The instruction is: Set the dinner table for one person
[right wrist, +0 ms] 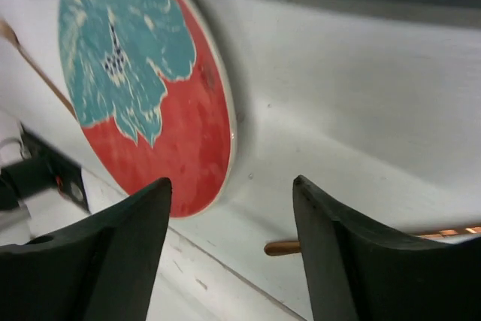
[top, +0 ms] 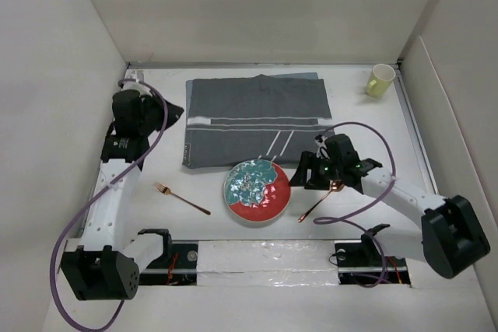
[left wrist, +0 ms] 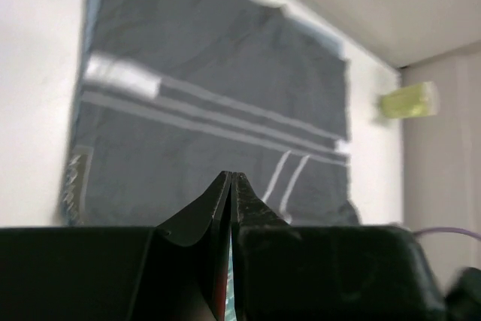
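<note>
The white dinner table (top: 366, 130) carries a dark grey striped placemat (top: 257, 118) at the back centre. A round red and teal plate (top: 257, 190) lies just in front of the placemat, partly over its front edge. A copper fork (top: 181, 197) lies left of the plate and a copper spoon (top: 319, 204) lies right of it. My right gripper (top: 299, 174) is open and empty, low over the table between plate (right wrist: 143, 88) and spoon handle (right wrist: 282, 247). My left gripper (top: 175, 113) is shut and empty beside the placemat's left edge (left wrist: 210, 110).
A pale yellow-green cup (top: 380, 80) stands at the back right corner; it also shows in the left wrist view (left wrist: 408, 101). White panels wall the table on the left, back and right. Purple cables loop beside both arms.
</note>
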Tool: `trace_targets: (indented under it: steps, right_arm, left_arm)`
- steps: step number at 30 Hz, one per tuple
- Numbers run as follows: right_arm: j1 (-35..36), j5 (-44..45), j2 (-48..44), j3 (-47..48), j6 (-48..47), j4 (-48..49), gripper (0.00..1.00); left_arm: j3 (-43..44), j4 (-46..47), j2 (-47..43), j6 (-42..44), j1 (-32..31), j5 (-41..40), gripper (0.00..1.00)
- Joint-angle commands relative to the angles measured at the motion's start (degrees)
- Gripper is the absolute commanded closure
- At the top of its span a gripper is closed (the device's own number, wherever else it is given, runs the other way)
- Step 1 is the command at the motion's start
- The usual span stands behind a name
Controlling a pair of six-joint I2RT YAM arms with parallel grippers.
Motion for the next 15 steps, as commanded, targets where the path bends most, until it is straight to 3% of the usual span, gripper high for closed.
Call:
trace_targets:
  steps: [1, 3, 8, 15]
  right_arm:
    - [2.8, -5.24, 4.39, 0.89, 0.37, 8.37, 0.27]
    - [3.85, -5.6, 8.7, 0.81, 0.81, 11.0, 0.26]
    - [4.38, -7.35, 15.73, -1.21, 4.58, 19.97, 0.3]
    - [4.91, -8.14, 25.14, -2.88, 8.28, 29.46, 0.52]
  left_arm:
    - [11.28, 1.72, 2.7, 0.63, 0.29, 7.72, 1.0]
    - [16.02, 3.48, 3.85, -0.34, 0.29, 10.37, 0.98]
    - [17.72, 4.62, 4.83, -1.22, 0.29, 10.99, 0.92]
    - [15.96, 3.48, 4.3, 0.45, 0.29, 9.67, 0.88]
